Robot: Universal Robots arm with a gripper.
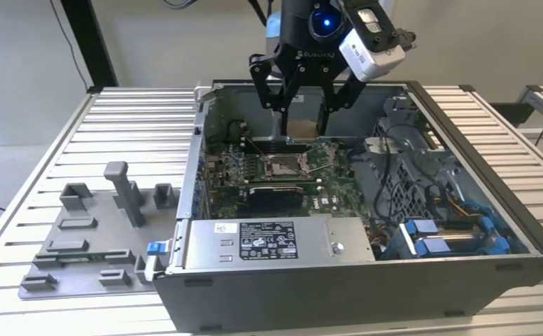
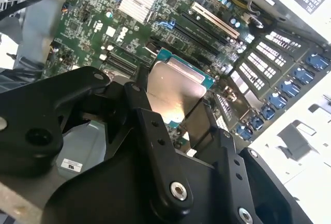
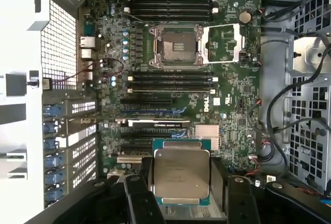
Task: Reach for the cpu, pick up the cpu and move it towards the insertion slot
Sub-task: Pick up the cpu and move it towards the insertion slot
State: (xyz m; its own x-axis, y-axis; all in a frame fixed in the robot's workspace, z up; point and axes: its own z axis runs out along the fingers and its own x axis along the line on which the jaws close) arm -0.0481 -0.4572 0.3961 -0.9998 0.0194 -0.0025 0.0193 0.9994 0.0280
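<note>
Slatted counter (image 1: 140,119), open computer case (image 1: 495,203).
Gripper (image 3: 181,182) jaws clamped on the cpu (image 3: 181,175), held above the motherboard (image 3: 232,94), apart from the insertion slot (image 3: 175,46).

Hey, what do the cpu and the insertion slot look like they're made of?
The cpu, held in the hand, looks like brushed metal on top: pale, dull sheen, with a thin teal-green board rim. The insertion slot seems to have a shiny silver metal frame around a matte tan-brown centre, probably contacts.
</note>
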